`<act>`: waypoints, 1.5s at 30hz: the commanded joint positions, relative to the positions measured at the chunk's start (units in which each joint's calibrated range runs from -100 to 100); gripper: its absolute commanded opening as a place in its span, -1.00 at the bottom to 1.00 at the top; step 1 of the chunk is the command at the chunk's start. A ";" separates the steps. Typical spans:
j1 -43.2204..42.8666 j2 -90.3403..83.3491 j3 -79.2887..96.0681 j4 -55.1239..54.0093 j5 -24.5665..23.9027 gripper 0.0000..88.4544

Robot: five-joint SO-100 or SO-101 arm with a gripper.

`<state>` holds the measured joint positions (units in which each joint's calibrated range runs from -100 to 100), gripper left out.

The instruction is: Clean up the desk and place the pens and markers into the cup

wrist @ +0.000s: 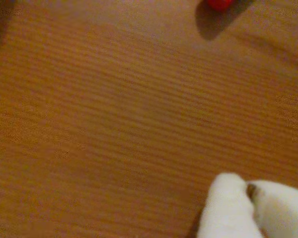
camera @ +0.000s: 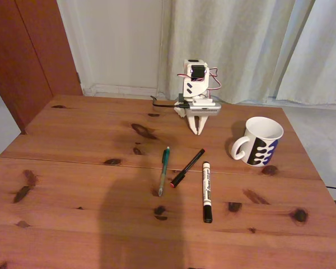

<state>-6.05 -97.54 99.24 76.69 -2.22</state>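
Fixed view. You see the reddish-brown pine desk [camera: 73, 185] with dark knots and a seam running across it, and nothing yet put away. Take the white ceramic cup [camera: 257, 141] with its dark blue wavy blotches as your landmark: it stands upright at the right of this view, handle turned toward the pens, and nothing sticks out above its rim. All three writing tools lie flat on the desk to the left of the cup and nearer the camera. The white marker with the black cap [camera: 206, 191] lies closest to the cup; the black pen with the red tip [camera: 187, 168] lies slantwise just beyond it; the green-teal pen [camera: 164, 170] lies farthest from the cup. None touches another. The whole task therefore appears to remain: three pick-ups and three drops into the cup.

The small white arm sits folded at the far edge, left of the cup, its jaws [camera: 198, 130] pointing down at the wood, drawn together and holding nothing.

Wrist view. Here you get what the fixed view cannot give: the two white fingertips [wrist: 228, 208] meeting at the lower right, close over bare wood grain. A blurred red object [wrist: 218, 4] cut by the top edge may be the pen's tip; you cannot tell for certain.
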 commanded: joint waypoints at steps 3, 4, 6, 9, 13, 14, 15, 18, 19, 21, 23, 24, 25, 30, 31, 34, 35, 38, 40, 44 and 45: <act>0.94 0.60 -2.57 -3.44 -0.66 -0.98; 1.10 1.43 -3.38 -3.70 -1.18 -0.98; 1.02 4.16 -5.55 -3.87 -1.44 -0.98; 0.86 10.86 -9.24 -3.87 -1.18 -0.98; 0.70 23.52 -18.08 -3.96 -1.39 -0.98; 0.70 27.00 -20.79 -3.96 -1.44 -0.98; 0.70 30.64 -23.58 -3.96 -1.44 -0.98; 1.19 41.73 -31.52 -3.96 -1.44 -0.98; 1.27 45.37 -34.13 -3.96 -1.44 -0.98; 1.43 52.65 -39.63 -3.96 -1.44 -0.98; 2.47 59.44 -44.95 -4.05 -1.44 -0.98; 3.03 62.66 -47.75 -4.05 -1.44 -0.98; 3.28 65.97 -50.72 -4.05 -1.44 -0.98; 3.68 80.87 -65.42 -4.13 -1.71 -0.98; 4.24 83.35 -67.95 -4.13 -2.13 -0.98; 5.53 89.72 -75.16 -4.13 -2.54 -0.98; 6.09 91.38 -77.05 -4.13 -2.54 -0.98; 7.94 95.68 -81.65 -4.13 -2.28 -0.98; 9.15 97.91 -84.45 -4.13 -2.18 -0.98; 11.88 101.97 -89.32 -4.13 -1.76 -0.98; 12.60 102.96 -90.58 -4.13 -1.18 -0.98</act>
<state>4.95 4.32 14.82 73.54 -4.66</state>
